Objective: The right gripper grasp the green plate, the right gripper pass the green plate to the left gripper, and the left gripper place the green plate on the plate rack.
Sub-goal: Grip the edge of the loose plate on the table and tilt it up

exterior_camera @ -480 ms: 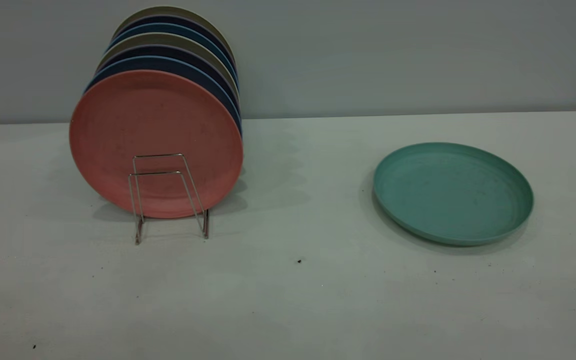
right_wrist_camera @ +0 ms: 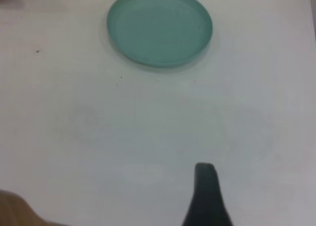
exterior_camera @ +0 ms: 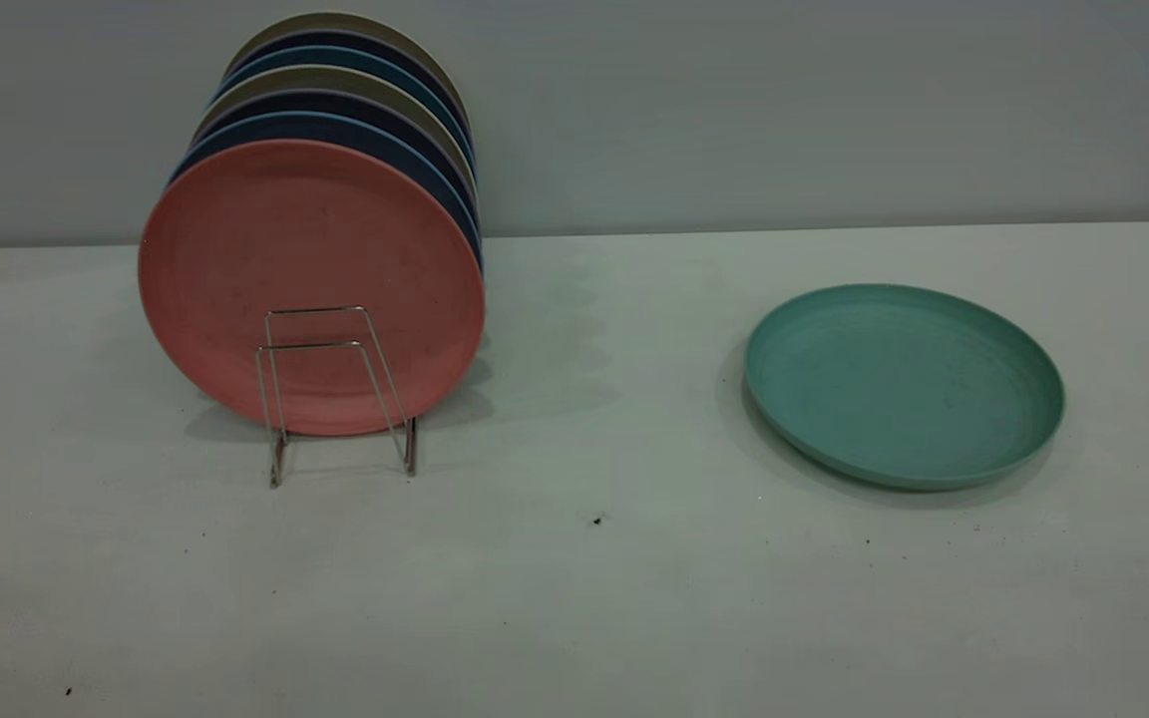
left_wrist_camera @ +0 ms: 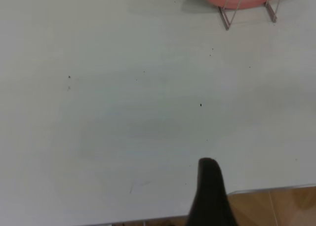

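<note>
Green plate (exterior_camera: pixel 904 384) flat, well apart from plate rack (exterior_camera: pixel 335 394)

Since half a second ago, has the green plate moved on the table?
No. The green plate lies flat in the same spot, equally far right of the plate rack.

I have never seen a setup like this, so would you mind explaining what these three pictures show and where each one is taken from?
This is a two-armed robot at a white table. The wide picture comes from a camera outside the rig, facing the table; neither arm appears in it. It shows a green plate lying flat on the right, and on the left a wire plate rack holding a row of upright plates, with a pink plate in front.

The other two pictures come from cameras on the arms' wrists. Each shows one black finger: the left gripper over bare table near the rack, the right gripper some way short of the green plate. Nothing is held yet.
</note>
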